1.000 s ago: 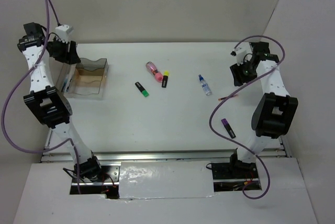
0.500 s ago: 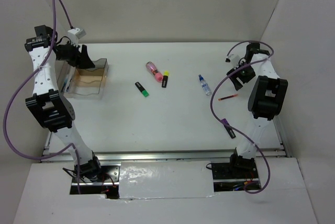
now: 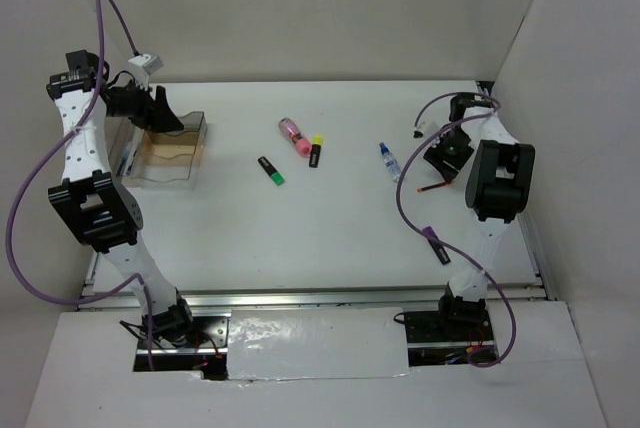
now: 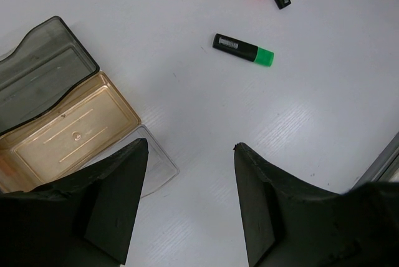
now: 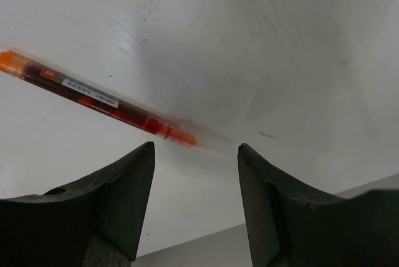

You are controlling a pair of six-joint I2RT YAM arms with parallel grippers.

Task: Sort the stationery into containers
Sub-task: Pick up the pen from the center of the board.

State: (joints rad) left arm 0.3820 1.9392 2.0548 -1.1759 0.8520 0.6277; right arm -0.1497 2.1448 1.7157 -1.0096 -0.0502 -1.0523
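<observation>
The clear box (image 3: 170,151) with a tan bottom stands at the far left and also shows in the left wrist view (image 4: 68,136). My left gripper (image 3: 160,114) hangs open and empty over its far edge (image 4: 190,148). A pink tube (image 3: 293,134), a yellow-ended highlighter (image 3: 316,152) and a green-ended highlighter (image 3: 271,170) lie mid-table. The green one shows in the left wrist view (image 4: 243,49). A blue-capped bottle (image 3: 390,161) lies to the right. My right gripper (image 3: 438,153) is open just above a thin red pen (image 3: 435,187), which lies just beyond its fingertips (image 5: 100,101).
A purple-ended highlighter (image 3: 435,245) lies near the right arm's base, under its cable. White walls close in the table at the back and sides. The right wall stands close behind my right gripper (image 5: 195,148).
My left gripper has swung right, from beside the box to over its far edge. My right gripper has come down, close to the red pen. No object has moved.
</observation>
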